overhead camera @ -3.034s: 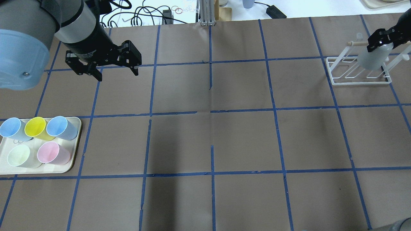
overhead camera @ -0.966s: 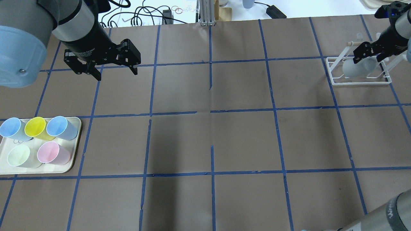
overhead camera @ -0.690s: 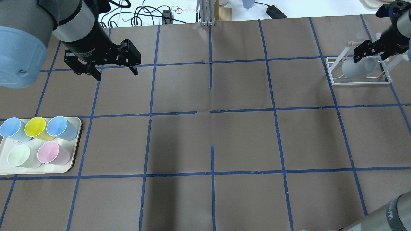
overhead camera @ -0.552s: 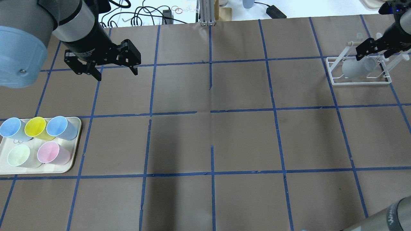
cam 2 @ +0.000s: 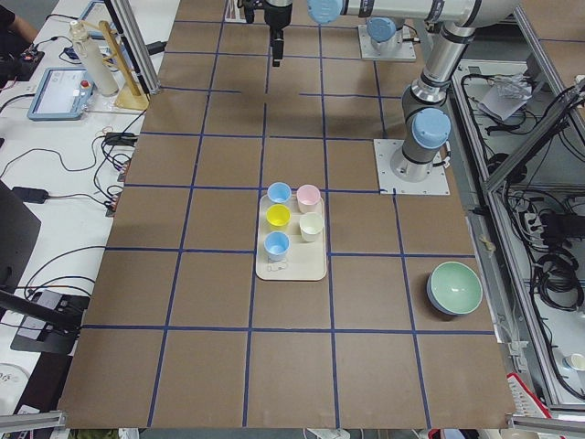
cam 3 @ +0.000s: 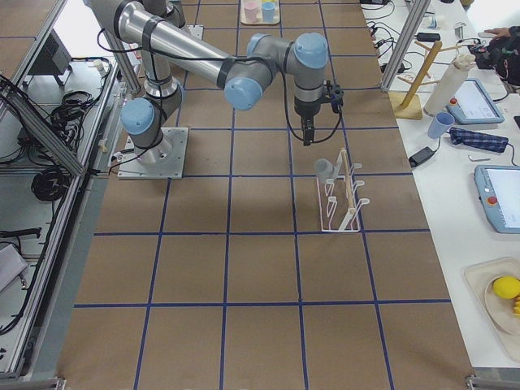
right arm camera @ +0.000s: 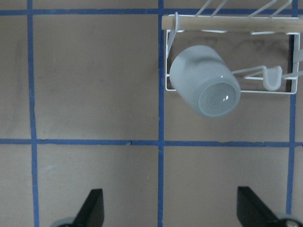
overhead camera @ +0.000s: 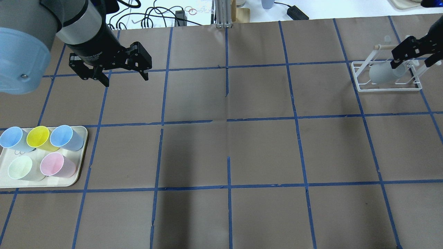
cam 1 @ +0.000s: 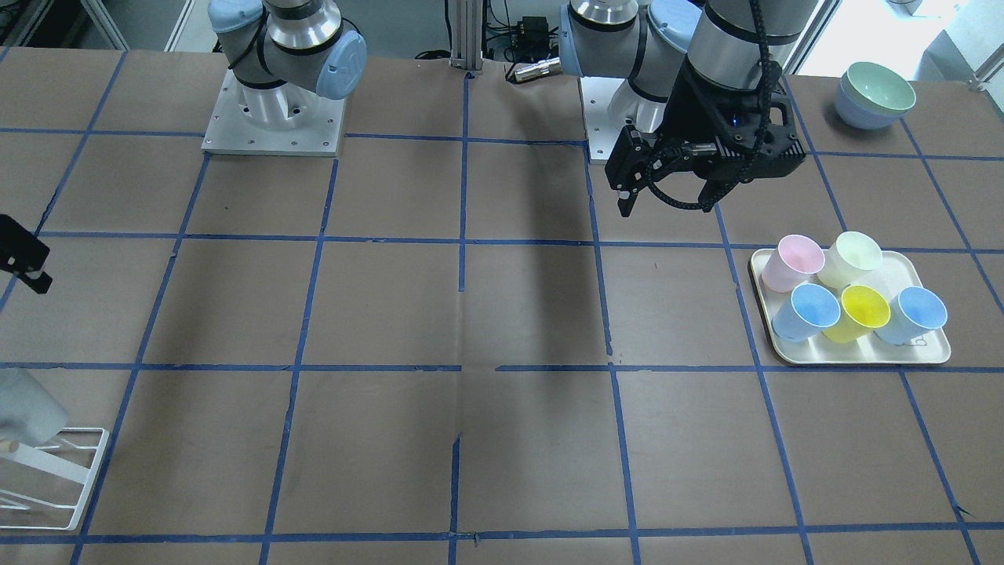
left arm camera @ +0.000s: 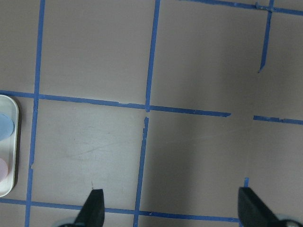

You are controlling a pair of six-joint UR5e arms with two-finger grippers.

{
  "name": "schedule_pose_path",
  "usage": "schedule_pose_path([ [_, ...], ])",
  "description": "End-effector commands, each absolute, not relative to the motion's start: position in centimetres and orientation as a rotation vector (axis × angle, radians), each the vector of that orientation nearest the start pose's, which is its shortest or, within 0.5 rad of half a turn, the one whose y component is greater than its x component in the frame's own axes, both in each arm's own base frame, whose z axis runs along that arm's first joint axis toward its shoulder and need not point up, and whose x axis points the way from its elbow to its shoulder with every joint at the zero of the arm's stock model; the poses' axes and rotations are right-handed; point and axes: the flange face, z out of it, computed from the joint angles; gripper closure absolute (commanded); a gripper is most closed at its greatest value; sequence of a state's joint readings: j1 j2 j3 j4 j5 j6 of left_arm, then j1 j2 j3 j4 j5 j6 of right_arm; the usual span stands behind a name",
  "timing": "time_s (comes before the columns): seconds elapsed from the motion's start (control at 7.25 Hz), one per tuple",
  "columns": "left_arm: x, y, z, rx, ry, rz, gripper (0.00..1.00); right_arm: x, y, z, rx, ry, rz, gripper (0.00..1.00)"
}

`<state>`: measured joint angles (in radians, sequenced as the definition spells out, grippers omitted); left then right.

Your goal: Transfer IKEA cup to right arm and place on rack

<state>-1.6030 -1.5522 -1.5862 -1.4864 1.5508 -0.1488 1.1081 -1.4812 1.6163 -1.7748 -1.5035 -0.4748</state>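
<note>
- The right tool (right arm camera: 173, 209), black and two-fingered, is spread wide and grips nothing; it is raised near the rack.
- The small pale grey plastic IKEA cup (right arm camera: 203, 80) sits tilted, base up, on the white wire rack (right arm camera: 227, 22), clear of both fingers.
- Likely risk: a low or sideways retreat could clip the cup and tip it onto the brown bench (overhead camera: 263, 152), or drag the light rack.
- The left tool (overhead camera: 126, 81) hovers wide open and empty, well apart.
</note>
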Motion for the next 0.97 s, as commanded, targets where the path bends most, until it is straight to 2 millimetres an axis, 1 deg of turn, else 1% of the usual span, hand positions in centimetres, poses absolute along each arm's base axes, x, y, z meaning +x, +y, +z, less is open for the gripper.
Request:
schedule_pose_path([
  [0.0, -15.0, -48.8, 49.8, -0.186, 3.159, -0.135, 0.00, -7.1, -49.0, 49.5, 0.068, 3.105, -0.108, 0.00],
  [0.14, -15.0, -48.8, 49.8, -0.186, 3.159, -0.135, 0.00, -3.5, -47.2, 50.8, 0.133, 3.116, -0.057, 0.00],
  [0.28, -15.0, -48.8, 49.8, -0.186, 3.159, -0.135, 0.00, 0.2, -46.9, 50.8, 0.180, 3.162, -0.018, 0.00],
  [0.41, -15.0, -48.8, 49.8, -0.186, 3.159, -0.135, 0.00, 3.6, -46.7, 50.4, 0.207, 3.174, -0.004, 0.00],
  [0.55, -15.0, -48.8, 49.8, -0.186, 3.159, -0.135, 0.00, 7.0, -46.3, 50.3, 0.188, 3.170, -0.006, 0.00],
  [0.69, -15.0, -48.8, 49.7, -0.186, 3.159, -0.133, 0.00, 9.6, -45.9, 50.2, 0.120, 3.166, -0.006, 0.00],
  [0.83, -15.0, -48.7, 49.8, -0.186, 3.159, -0.135, 0.00, 10.9, -45.7, 50.1, 0.114, 3.166, -0.007, 0.00],
])
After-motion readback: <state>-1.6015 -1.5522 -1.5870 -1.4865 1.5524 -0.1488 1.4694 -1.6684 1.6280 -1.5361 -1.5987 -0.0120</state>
